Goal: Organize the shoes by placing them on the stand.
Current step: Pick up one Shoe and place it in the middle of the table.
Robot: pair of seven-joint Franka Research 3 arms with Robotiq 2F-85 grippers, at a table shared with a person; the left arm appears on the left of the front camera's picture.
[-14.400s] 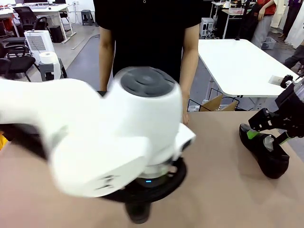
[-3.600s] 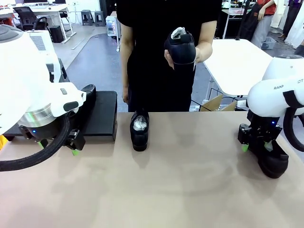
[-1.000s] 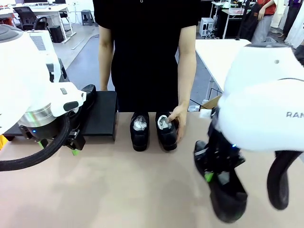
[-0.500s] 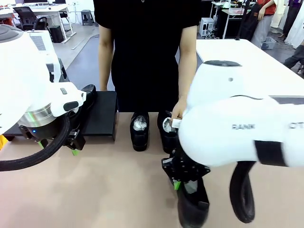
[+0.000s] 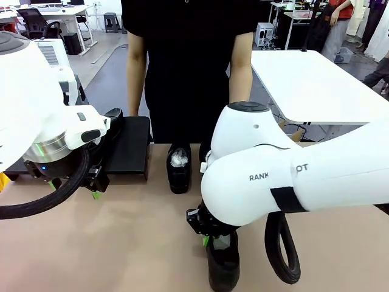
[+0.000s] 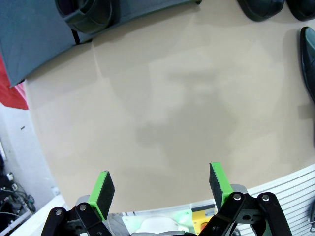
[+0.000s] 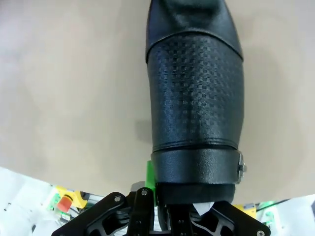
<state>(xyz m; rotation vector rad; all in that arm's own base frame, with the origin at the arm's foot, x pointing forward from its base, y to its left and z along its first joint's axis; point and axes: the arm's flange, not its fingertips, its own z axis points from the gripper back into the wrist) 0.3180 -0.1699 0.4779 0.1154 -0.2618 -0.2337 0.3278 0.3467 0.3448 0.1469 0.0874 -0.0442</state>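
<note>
Tan table (image 5: 121, 243): spanning your lower frame.
Stand (image 5: 130, 146): sitting at middle left, carrying one shoe (image 5: 114, 117) at its left part.
Second shoe (image 5: 179, 167): resting on the table at centre.
Third shoe (image 5: 223, 267): showing at lower centre, your right gripper (image 5: 214, 240) clenching its heel end.
Left gripper (image 6: 160, 182): gaping wide, holding nothing, hovering over bare table.

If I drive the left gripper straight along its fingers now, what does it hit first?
Bare tabletop, it seems: the left gripper, jaws open, points at tan surface, with the stand and shoes off toward the picture's edges.
</note>
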